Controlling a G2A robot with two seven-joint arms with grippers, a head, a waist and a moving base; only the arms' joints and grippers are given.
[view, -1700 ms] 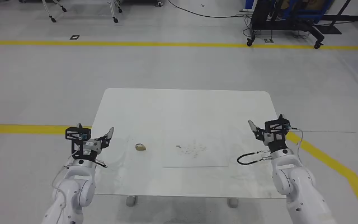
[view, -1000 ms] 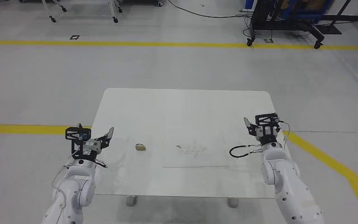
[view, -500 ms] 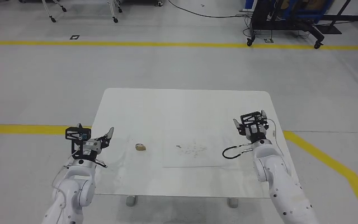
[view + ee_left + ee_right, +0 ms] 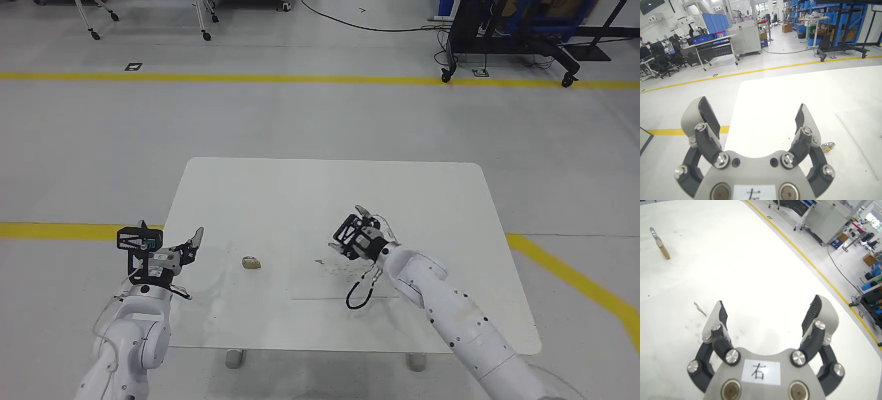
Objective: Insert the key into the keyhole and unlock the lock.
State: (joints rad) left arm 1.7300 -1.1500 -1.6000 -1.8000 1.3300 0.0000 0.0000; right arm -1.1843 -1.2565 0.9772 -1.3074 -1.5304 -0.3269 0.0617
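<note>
A small brass padlock (image 4: 251, 263) with a silver shackle lies on the white table (image 4: 330, 190), left of centre; it appears as the padlock (image 4: 827, 147) and the padlock (image 4: 662, 247) in the wrist views. A thin silver key (image 4: 320, 263) lies flat near the table's middle, seen as the key (image 4: 700, 309) just beside my right gripper. My right gripper (image 4: 357, 230) hovers open over the table a little right of the key, nothing between its fingers. My left gripper (image 4: 170, 245) stays open at the table's left edge, the padlock off to its right.
A faint rectangular mat (image 4: 350, 280) covers the table's front middle, with small dark specks (image 4: 350, 266) on it. A black cable (image 4: 358, 292) loops off the right arm over the mat. Yellow floor lines run behind and beside the table.
My right arm has swung from the table's right edge leftward to the middle, ending near the key. The left arm, padlock and key have stayed put.
</note>
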